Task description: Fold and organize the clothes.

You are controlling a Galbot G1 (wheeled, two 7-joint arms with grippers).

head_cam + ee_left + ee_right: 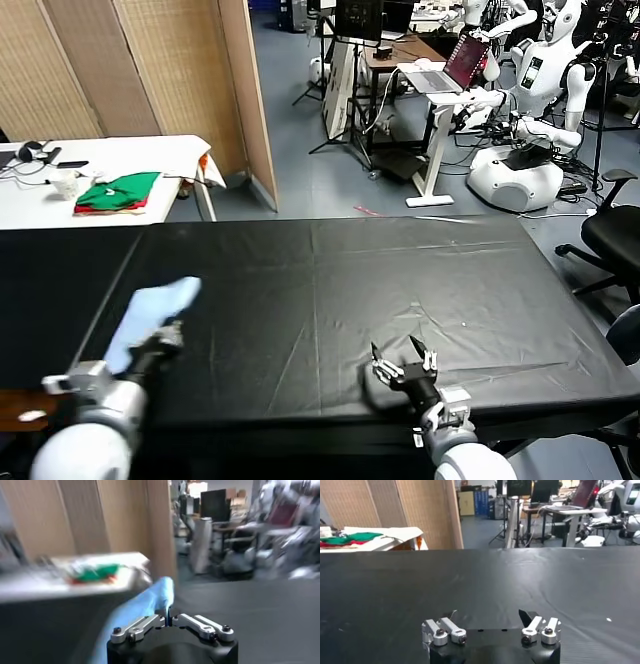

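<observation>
The pale light-blue T-shirt (150, 315) is bunched into a narrow strip at the left edge of the black table (330, 290). My left gripper (170, 336) is shut on its far end; in the left wrist view the blue shirt (142, 605) runs away from the pinched jaws of the left gripper (169, 621). No lettering shows. My right gripper (402, 361) is open and empty just above the table near its front edge, right of centre; in the right wrist view the right gripper (487, 615) holds its fingers wide apart over bare black cloth.
A white side table (110, 165) at the back left carries folded green and red garments (118, 192). Wooden screens (150, 60) stand behind it. Desks, a laptop (455, 65) and white robots (530, 120) fill the far right; an office chair (610, 235) sits right of the table.
</observation>
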